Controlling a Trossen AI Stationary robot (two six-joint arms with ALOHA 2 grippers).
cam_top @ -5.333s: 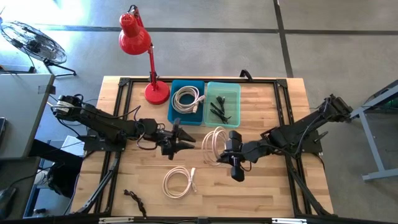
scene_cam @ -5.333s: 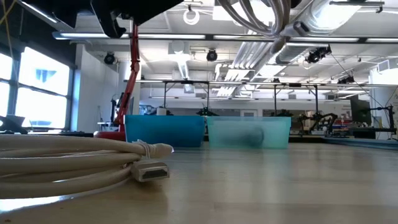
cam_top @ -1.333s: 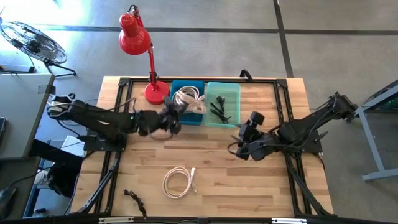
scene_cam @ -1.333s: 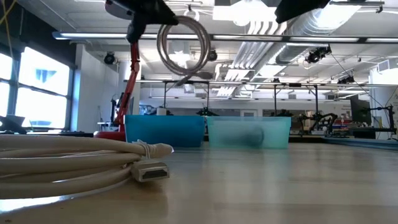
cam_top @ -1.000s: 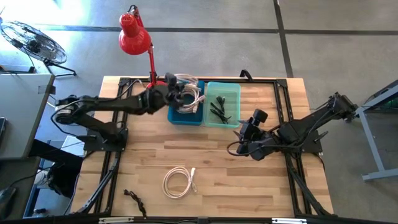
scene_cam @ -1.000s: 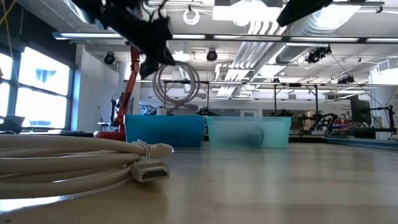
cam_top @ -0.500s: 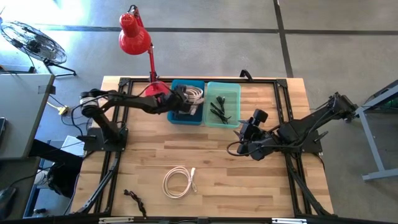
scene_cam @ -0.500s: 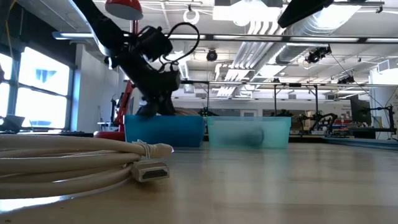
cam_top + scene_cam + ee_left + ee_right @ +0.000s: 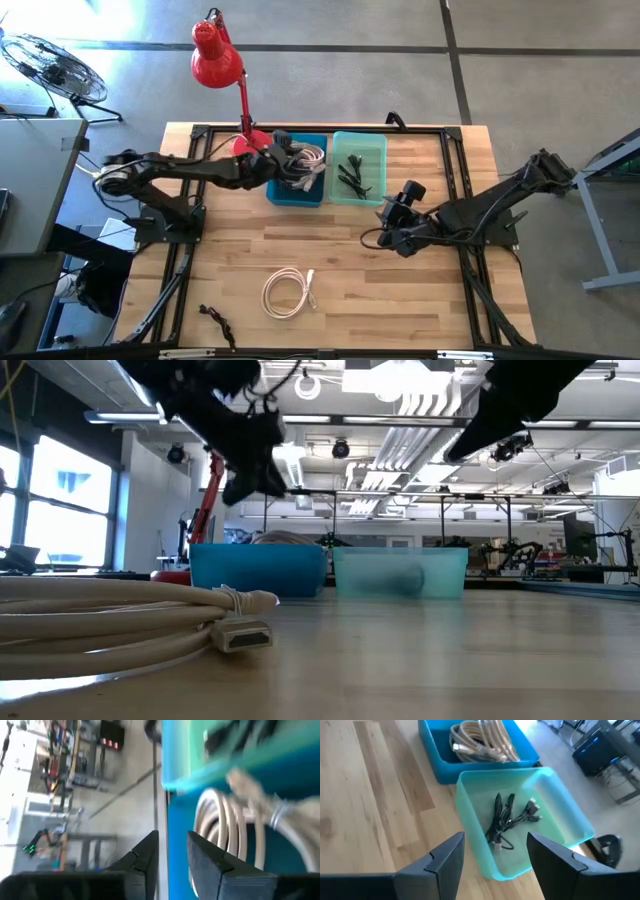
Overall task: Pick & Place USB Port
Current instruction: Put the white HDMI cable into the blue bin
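Observation:
A coiled white USB cable (image 9: 290, 292) lies flat on the wooden table near its front edge, and fills the left foreground of the low view (image 9: 110, 620). More white coils (image 9: 307, 160) lie in the blue bin (image 9: 296, 200). My left gripper (image 9: 288, 170) hovers just above that bin, and in its wrist view (image 9: 172, 855) the fingers stand a little apart with nothing between them. My right gripper (image 9: 388, 232) stands open over bare wood, nearer than the teal bin (image 9: 372, 143); its wrist view (image 9: 495, 870) looks down on both bins.
The teal bin (image 9: 470, 805) holds several black cables (image 9: 507, 820). A red desk lamp (image 9: 250, 148) stands at the far edge, left of the blue bin. A small black cable (image 9: 215, 322) lies at the near left corner. Bare wood spreads between the bins and the loose coil.
My left gripper has carried a hanging white coil over the blue bin, gone down to its rim, let go and risen again. The coil now lies in the bin with the others. My right gripper has sunk a little.

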